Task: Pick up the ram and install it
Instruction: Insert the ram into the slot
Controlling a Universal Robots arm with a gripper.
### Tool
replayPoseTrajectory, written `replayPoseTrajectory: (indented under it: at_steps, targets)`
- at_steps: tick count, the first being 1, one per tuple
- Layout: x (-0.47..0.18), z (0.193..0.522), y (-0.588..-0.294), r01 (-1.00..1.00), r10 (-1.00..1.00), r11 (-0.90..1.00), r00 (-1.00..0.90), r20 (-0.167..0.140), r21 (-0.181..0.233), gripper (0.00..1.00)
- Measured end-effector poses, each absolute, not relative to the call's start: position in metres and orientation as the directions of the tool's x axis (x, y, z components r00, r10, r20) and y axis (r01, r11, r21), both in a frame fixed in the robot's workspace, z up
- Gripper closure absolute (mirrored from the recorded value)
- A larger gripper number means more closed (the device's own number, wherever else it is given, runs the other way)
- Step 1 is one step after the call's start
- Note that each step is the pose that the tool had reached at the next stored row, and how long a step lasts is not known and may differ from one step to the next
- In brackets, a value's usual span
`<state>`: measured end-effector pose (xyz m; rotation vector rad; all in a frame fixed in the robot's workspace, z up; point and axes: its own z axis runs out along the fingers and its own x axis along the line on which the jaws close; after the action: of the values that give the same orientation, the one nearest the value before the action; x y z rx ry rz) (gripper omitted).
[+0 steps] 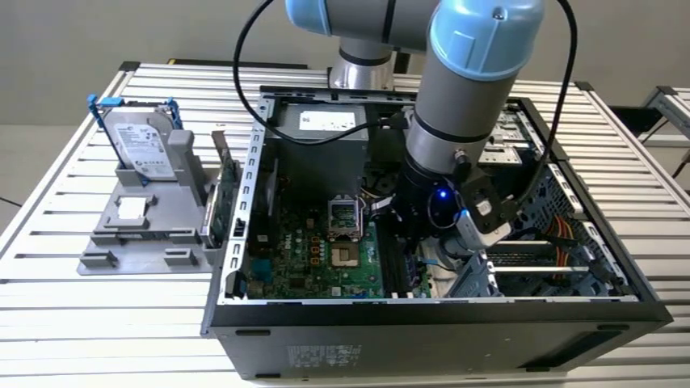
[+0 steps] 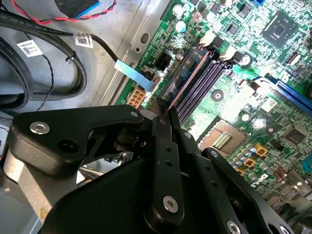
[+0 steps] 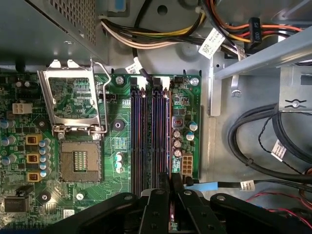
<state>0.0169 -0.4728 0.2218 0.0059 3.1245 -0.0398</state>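
The arm reaches down into the open computer case [image 1: 603, 267], which lies on its side on a slatted metal table [image 1: 65, 315], and the gripper [image 1: 415, 242] hangs low over the motherboard [image 1: 313, 259], toward the exterior view's right of the empty processor socket [image 1: 342, 218]. In the second wrist view the gripper [image 2: 163, 114] has its fingers [image 2: 165, 161] pressed together on the middle of the ram [image 2: 187, 80], a thin stick seen edge-on that runs away from the fingertips along the row of black memory slots [image 2: 207, 83]. Its lower edge lies at the slots, but whether it is seated in one or only resting above cannot be told. In the first wrist view the gripper [image 3: 170, 181] stands over the middle of the memory slots [image 3: 151, 136], with the open socket frame [image 3: 73, 97] beside them and a bundle of coloured cables [image 3: 161, 36] beyond. Outside the case, to the exterior view's left, a grey holder [image 1: 140, 234] carries a silver hard drive [image 1: 142, 141] standing upright in a blue frame.
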Motion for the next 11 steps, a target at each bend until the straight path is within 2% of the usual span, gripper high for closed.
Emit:
replayPoseTrajectory:
  at_steps: [11]
  targets:
    - [0.0166,0.2214,-0.4728,-0.002,-0.002,1.000,-1.000,-0.017,-0.026,1.00]
